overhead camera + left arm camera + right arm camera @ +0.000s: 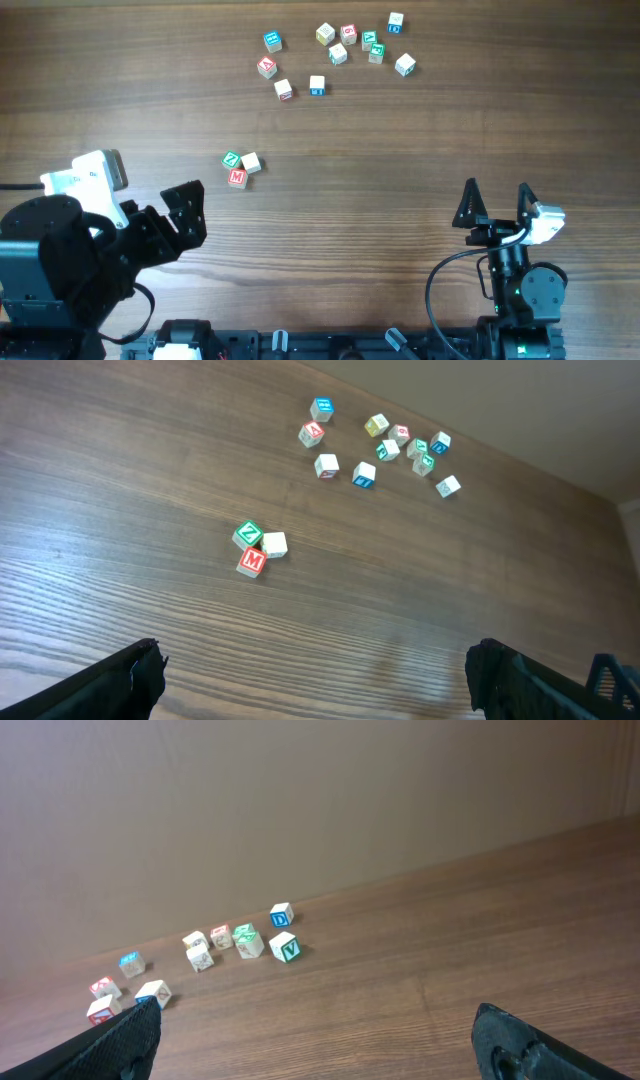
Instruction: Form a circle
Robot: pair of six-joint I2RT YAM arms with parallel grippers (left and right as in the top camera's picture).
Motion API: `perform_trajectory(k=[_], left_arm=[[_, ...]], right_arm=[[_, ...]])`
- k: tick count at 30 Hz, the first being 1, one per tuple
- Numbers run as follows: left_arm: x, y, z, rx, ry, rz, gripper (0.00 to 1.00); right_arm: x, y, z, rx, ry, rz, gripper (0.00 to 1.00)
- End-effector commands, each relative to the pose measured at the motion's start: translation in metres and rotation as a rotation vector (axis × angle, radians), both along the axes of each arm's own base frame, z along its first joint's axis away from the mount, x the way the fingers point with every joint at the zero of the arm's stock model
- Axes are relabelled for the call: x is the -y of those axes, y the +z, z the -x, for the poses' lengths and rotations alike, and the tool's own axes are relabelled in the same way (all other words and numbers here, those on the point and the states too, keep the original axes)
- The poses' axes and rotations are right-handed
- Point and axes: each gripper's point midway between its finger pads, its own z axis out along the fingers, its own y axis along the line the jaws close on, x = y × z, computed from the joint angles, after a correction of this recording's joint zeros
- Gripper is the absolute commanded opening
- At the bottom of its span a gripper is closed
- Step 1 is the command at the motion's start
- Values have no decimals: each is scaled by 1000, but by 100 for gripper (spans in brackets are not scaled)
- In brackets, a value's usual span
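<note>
The wooden surface (400, 170) carries everything. The left end effector (197, 212) and right end effector (497, 190) sit near its front edge, both released, jaws wide and empty. Most alphabet blocks (338, 53) lie scattered at the far side (a loose clump, not a circle). Three more huddle nearer the left arm: green Z block (231, 160), red M block (237, 178), white block (251, 163).

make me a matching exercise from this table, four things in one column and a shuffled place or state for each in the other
Things
1 red M block
2 green Z block
3 blue D block
4 right gripper

Places or states
a open, holding nothing
b farthest back on the table
c by the white block, on its near side
d by the white block, on its left

Pairs: 1-c, 2-d, 3-b, 4-a
</note>
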Motion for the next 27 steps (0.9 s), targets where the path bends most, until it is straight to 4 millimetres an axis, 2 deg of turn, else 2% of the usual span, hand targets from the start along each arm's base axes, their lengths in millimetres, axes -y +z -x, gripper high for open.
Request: perform_trajectory(k=[1,8,13,17,19,21,23,27], left_arm=[[0,0,0,2,-1,-5,100],[0,0,0,5,-6,-14,100],[-6,-3,18,23,15,-31,100],[-12,-22,35,144,41,-42,100],[-13,-35,35,215,44,-41,100],[-11,-59,31,303,42,-28,100],[-7,-80,15,415,24,-10,100],[-2,-92,-17,604,10,8,100]], right_arm=[[4,1,0,4,-24,-14,100],[4,1,0,4,-24,-14,100],[4,1,0,3,-24,-14,100],[4,1,0,4,-24,-14,100],[4,1,0,4,-24,-14,100],[4,1,0,4,-24,-14,100],[4,1,0,4,-24,-14,100],[4,1,0,4,-24,-14,100]])
